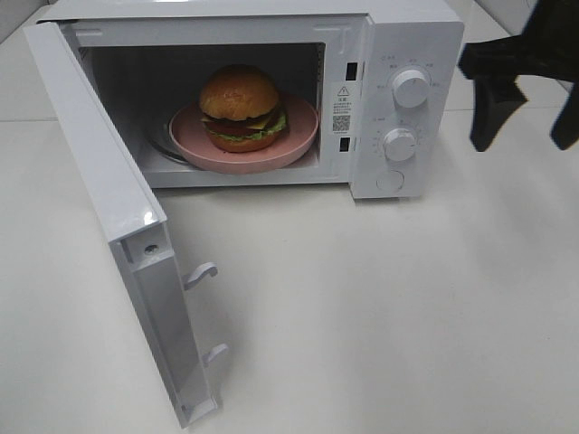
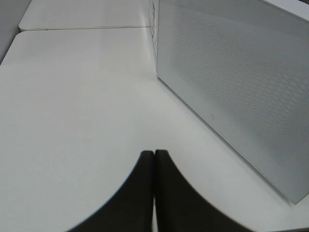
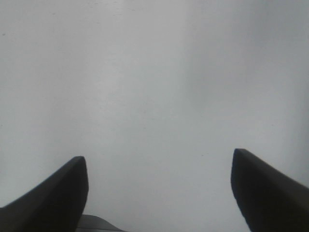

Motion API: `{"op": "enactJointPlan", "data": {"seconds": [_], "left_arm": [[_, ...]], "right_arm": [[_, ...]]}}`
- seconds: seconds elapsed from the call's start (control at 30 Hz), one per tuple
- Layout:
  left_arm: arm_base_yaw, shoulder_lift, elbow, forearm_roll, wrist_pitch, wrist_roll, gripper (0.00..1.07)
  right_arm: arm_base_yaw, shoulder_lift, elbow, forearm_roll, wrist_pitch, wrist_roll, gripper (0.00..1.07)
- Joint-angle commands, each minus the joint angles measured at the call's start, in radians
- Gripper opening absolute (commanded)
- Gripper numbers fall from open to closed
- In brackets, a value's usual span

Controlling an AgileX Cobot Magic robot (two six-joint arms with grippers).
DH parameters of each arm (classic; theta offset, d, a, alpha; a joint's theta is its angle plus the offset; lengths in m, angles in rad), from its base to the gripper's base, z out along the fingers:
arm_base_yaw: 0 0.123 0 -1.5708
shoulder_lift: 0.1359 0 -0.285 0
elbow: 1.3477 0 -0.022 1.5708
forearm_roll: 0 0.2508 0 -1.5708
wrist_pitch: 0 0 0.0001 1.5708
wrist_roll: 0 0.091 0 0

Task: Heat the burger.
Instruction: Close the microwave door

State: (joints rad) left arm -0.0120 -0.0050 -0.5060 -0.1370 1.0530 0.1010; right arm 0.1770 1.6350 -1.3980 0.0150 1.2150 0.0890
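My right pincer (image 1: 529,108) hangs with its jaws wide apart and empty over the bare worktop (image 1: 380,307), just right of the microwave (image 1: 407,27); its arm is cut off by the frame edge. My left pincer (image 2: 154,193) has its jaws pressed together, holding nothing, beside a white dotted panel (image 2: 231,87). The door (image 1: 99,190) stands open; the burger (image 1: 240,107) sits on the pink plate (image 1: 298,136) inside. A warning sticker (image 1: 342,108) carries a triangle and QR code, its print too small to read
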Motion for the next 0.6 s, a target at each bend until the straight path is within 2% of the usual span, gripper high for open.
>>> {"op": "enactJointPlan", "data": {"seconds": [0.03,0.2,0.27,0.3,0.33,0.37,0.43,0.47,0.53,0.57,0.6], "left_arm": [[0.004,-0.020,0.000,-0.004,-0.011,-0.002,0.00],[0.004,-0.020,0.000,-0.004,-0.011,-0.002,0.00],[0.004,-0.020,0.000,-0.004,-0.011,-0.002,0.00],[0.004,-0.020,0.000,-0.004,-0.011,-0.002,0.00],[0.004,-0.020,0.000,-0.004,-0.011,-0.002,0.00],[0.004,-0.020,0.000,-0.004,-0.011,-0.002,0.00],[0.004,-0.020,0.000,-0.004,-0.011,-0.002,0.00],[0.004,-0.020,0.000,-0.004,-0.011,-0.002,0.00],[0.004,-0.020,0.000,-0.004,-0.011,-0.002,0.00],[0.004,-0.020,0.000,-0.004,-0.011,-0.002,0.00],[0.004,-0.020,0.000,-0.004,-0.011,-0.002,0.00]], "right_arm": [[-0.042,-0.058,0.050,-0.005,0.030,-0.007,0.76],[-0.056,-0.228,0.198,0.007,0.030,-0.007,0.76],[-0.056,-0.252,0.221,0.014,0.030,-0.007,0.76],[-0.056,-0.307,0.281,0.016,0.026,-0.007,0.76],[-0.056,-0.307,0.281,0.016,0.026,-0.007,0.76],[-0.056,-0.371,0.343,0.015,0.014,-0.007,0.76],[-0.056,-0.403,0.369,0.015,0.010,-0.006,0.76],[-0.056,-0.466,0.434,0.015,0.004,-0.004,0.76],[-0.056,-0.490,0.459,0.015,-0.001,-0.004,0.76],[-0.056,-0.545,0.525,0.013,-0.012,-0.004,0.76],[-0.056,-0.545,0.525,0.013,-0.012,-0.004,0.76]]}}
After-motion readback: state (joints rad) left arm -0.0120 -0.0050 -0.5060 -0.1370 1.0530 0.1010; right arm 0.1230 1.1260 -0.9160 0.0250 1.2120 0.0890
